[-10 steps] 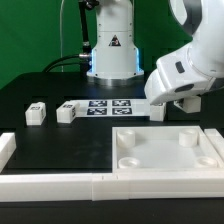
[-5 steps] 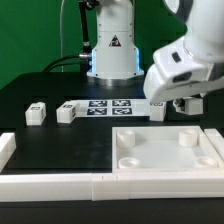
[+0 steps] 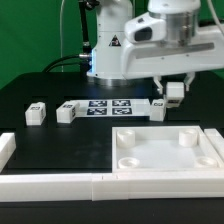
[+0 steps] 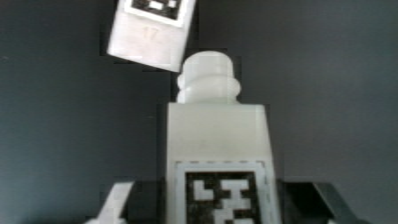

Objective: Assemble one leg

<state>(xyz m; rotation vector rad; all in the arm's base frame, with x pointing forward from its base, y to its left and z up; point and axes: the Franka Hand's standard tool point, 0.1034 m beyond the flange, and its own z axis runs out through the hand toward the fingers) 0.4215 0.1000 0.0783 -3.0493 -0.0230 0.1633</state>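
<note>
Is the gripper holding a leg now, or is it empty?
The gripper holds one: in the wrist view a leg sits between the two fingers, tag facing the camera.

Four legs (image 3: 36,113) (image 3: 67,112) (image 3: 158,107) (image 3: 175,91), one white panel (image 3: 150,152), one marker board (image 3: 106,107).

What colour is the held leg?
The leg is white, its tag black-and-white; wrist view.

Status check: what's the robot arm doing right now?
Gripper shut on small white plastic block-shaped leg, held above black table. Large white square panel untouched. Nothing in the way.
</note>
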